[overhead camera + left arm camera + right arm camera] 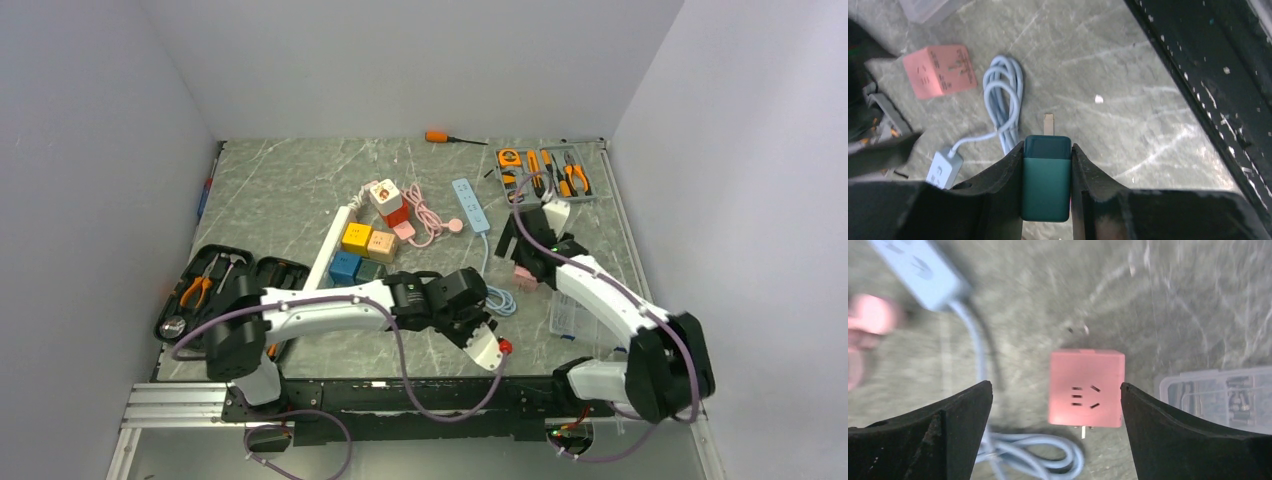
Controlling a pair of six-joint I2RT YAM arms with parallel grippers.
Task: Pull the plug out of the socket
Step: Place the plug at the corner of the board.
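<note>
Two parts sit separate: the left gripper (1046,149) is clamped on the green plug (1046,185) over the worktop's (280,190) near edge, while the right gripper (1055,386) gapes clear of the pink socket cube (1086,388) toward the right edge, so I'd lift that arm straight up without nudging it.

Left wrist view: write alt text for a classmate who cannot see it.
The left pincer grips a dark green plug, one metal prong pointing away. Beyond it, a coiled pale blue cable and a pink socket cube lie on the grey table.
</note>
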